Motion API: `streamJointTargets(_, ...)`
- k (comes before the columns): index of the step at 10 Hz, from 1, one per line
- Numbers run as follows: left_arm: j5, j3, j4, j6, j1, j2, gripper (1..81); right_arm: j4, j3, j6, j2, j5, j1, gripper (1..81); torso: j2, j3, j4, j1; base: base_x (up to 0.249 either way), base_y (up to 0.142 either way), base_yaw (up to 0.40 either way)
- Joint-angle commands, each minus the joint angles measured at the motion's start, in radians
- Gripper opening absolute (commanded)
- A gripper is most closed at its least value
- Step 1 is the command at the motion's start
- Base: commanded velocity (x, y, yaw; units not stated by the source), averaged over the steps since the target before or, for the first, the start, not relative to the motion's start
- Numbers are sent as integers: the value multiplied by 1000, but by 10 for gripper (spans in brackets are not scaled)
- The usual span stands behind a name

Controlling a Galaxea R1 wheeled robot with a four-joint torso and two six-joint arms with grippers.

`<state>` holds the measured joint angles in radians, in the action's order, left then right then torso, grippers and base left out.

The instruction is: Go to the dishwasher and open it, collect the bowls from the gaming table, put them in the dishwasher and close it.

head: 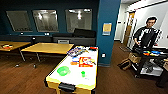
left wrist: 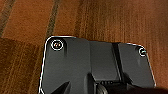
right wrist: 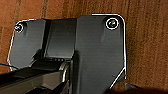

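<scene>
White-topped gaming table (head: pixel 75 75) dead ahead: you're on the approach to collect the bowls
Wide green bowl (head: pixel 63 70) near its left edge, small green one (head: pixel 83 73) toward the right edge; close in first – I cannot tell either gripper's state over the wood floor (left wrist: pixel 105 20)

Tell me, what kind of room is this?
Probably an office games or break room: a gaming table holding bowls and board-game boxes, yellow-wood tables behind, and a dark wood floor.

Ahead of my hands, the white-topped gaming table (head: pixel 75 75) carries a bright green bowl (head: pixel 63 70) and a red box (head: pixel 85 61).
</scene>
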<state>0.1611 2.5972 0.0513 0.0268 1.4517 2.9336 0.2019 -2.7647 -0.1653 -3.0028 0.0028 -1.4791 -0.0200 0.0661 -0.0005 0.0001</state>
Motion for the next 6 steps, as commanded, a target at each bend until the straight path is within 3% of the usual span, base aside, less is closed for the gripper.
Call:
streamJointTargets(1, -41, -3, -4, -1, -55, -7, 811, -6, -4, 0, 6, -50, 52, 811, 0, 0, 0, 0, 72, 119, 0)
streamJointTargets(6, -41, -3, -2, -1, -55, -7, 811, -4, -4, 0, 6, -50, 53, 811, 0, 0, 0, 0, 75, 119, 0)
